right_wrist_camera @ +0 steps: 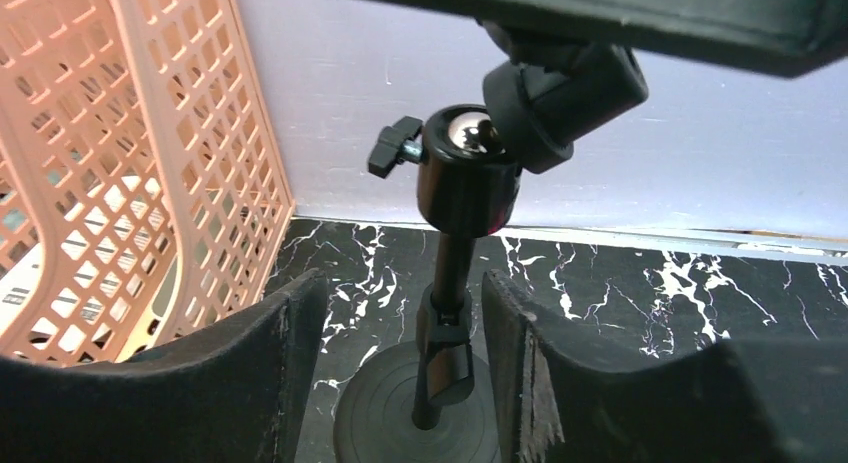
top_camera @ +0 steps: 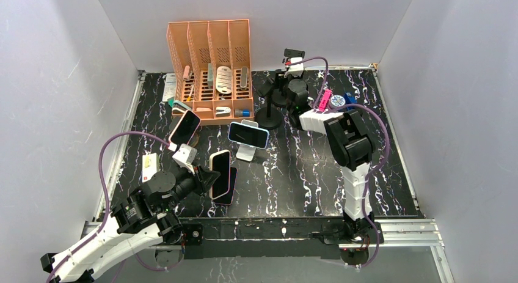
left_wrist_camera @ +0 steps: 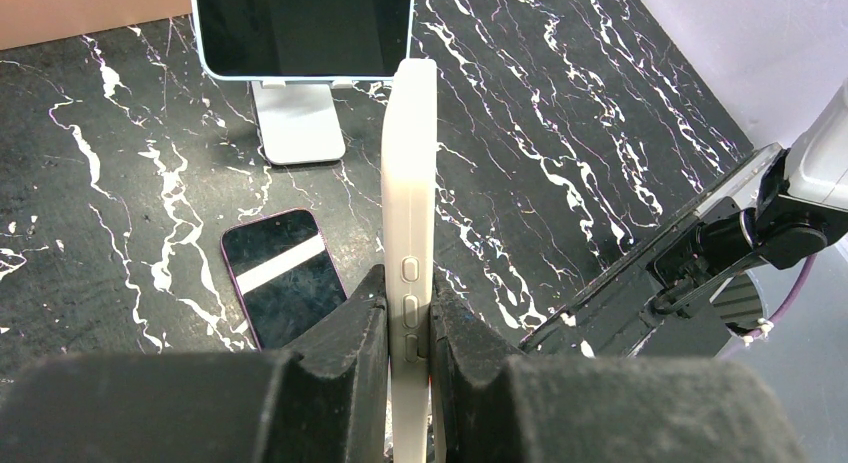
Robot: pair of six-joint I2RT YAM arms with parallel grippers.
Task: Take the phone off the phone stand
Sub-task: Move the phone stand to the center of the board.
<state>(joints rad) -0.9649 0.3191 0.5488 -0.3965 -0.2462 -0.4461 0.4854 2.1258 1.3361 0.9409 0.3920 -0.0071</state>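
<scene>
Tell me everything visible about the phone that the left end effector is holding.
The phone has a dark screen and a cream, matte-looking case with side buttons on one edge. The left end effector is shut on the middle of its long edge, gripping both faces, that edge toward the wrist camera. Nothing else visibly touches it; a second phone lies flat nearby.

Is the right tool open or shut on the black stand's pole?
Open: the right tool has gaps either side of the pole.

Matt, plastic-cased phone (left_wrist_camera: 408, 183); smooth, marble-patterned table (left_wrist_camera: 600, 133).
</scene>
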